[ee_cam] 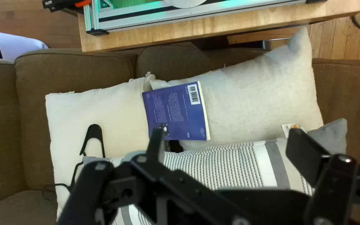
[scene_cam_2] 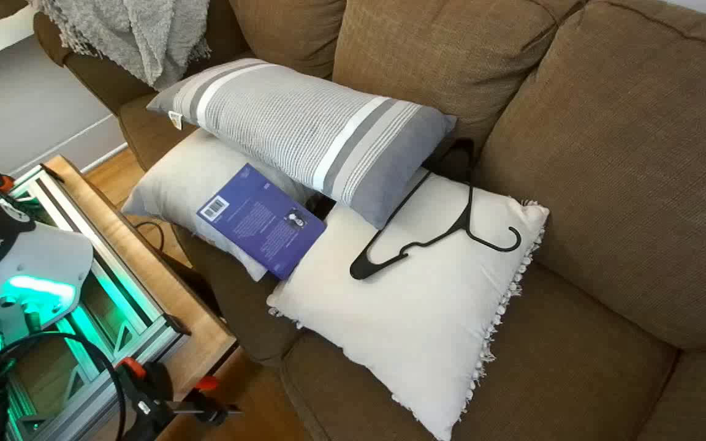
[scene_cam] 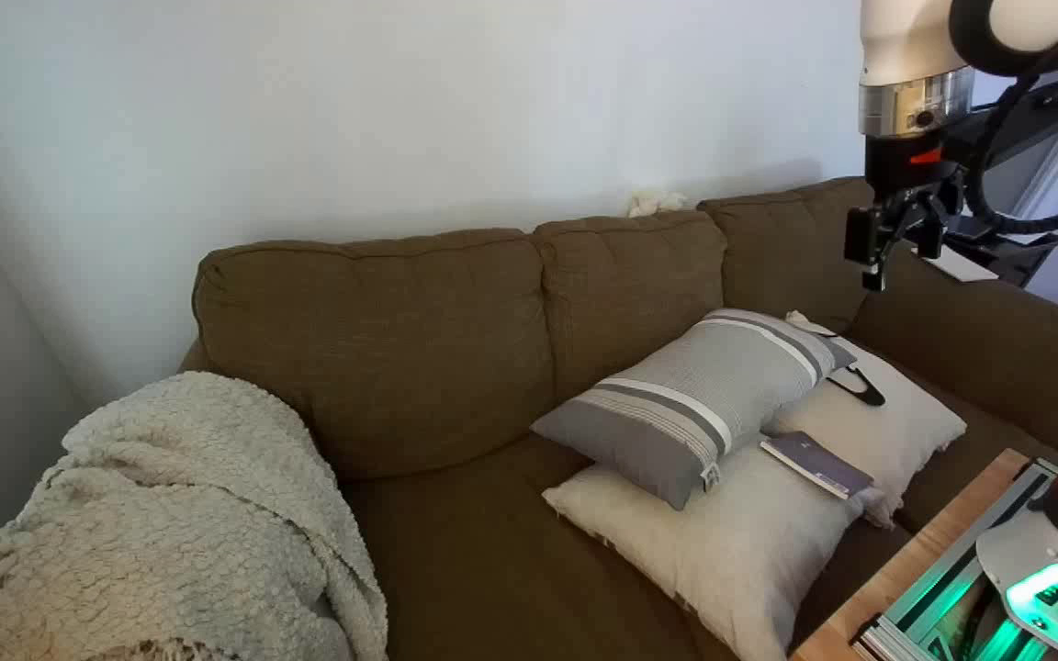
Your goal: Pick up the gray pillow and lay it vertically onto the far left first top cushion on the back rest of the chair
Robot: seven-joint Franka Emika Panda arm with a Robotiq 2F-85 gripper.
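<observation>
The gray pillow (scene_cam: 685,395), with stripe bands near its darker gray ends, lies on top of two paler pillows on the olive-brown sofa, the chair (scene_cam: 455,560). It also shows in an exterior view (scene_cam_2: 292,122) and in the wrist view (ee_cam: 217,168), partly hidden by the gripper. The widest backrest cushion (scene_cam: 373,349) stands at the far left; nothing leans on its front except the blanket near its lower left. My gripper (scene_cam: 901,252) hangs in the air above the right part of the sofa. In the wrist view the gripper (ee_cam: 230,140) is open, with nothing between its fingers.
A light beige-gray pillow (scene_cam: 713,542) and a cream-white pillow (scene_cam_2: 420,306) lie under the gray one. A purple book (scene_cam_2: 261,220) and a black hanger (scene_cam_2: 439,233) rest on them. A cream blanket (scene_cam: 189,523) covers the left armrest. The robot's wooden table (ee_cam: 217,28) borders the seat.
</observation>
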